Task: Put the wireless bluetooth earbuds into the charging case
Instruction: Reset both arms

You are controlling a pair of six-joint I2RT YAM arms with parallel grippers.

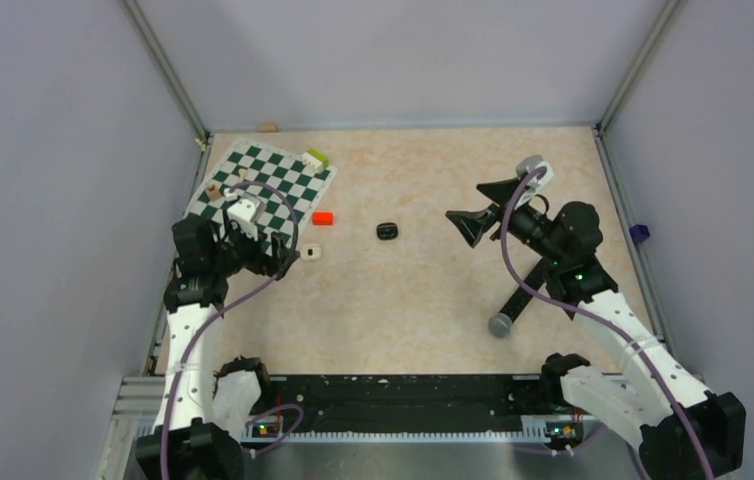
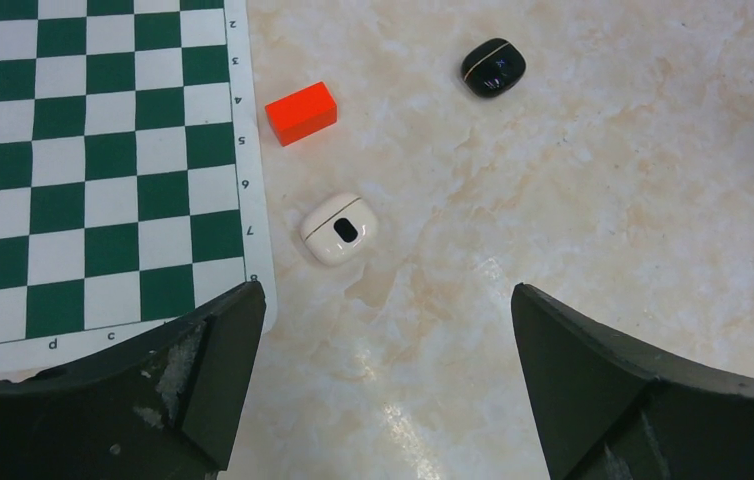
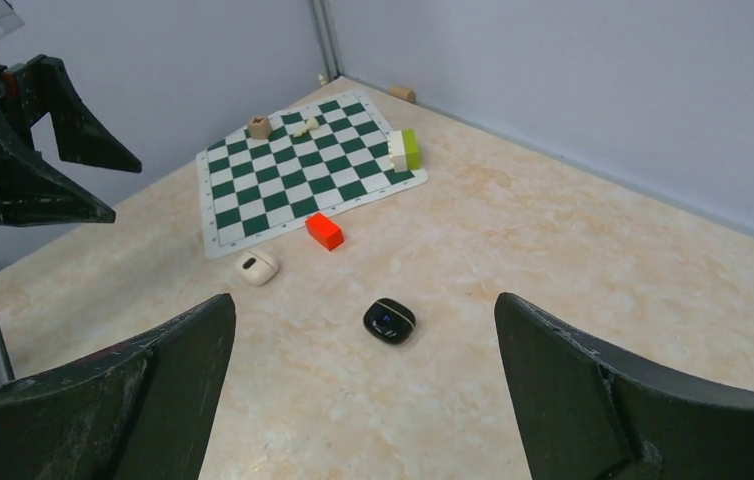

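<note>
Black charging case [image 1: 387, 231] lying on the marbled tabletop [image 1: 433, 300], between the two arms, to the right of an orange block [image 1: 323, 217] and a white case [image 1: 312, 252] beside the chessboard [image 1: 273, 180]. Left gripper [image 2: 385, 292] spread wide, holding nothing; right gripper [image 1: 475, 208] likewise spread and empty.

I count one black case [image 1: 387, 231], one white case [image 1: 312, 252], one red block [image 1: 323, 218], one chessboard [image 1: 275, 182], one microphone [image 1: 500, 324].

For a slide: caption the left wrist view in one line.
Open left gripper above a cream-white round object, an orange-red block and the black charging case, beside a chessboard mat.
</note>
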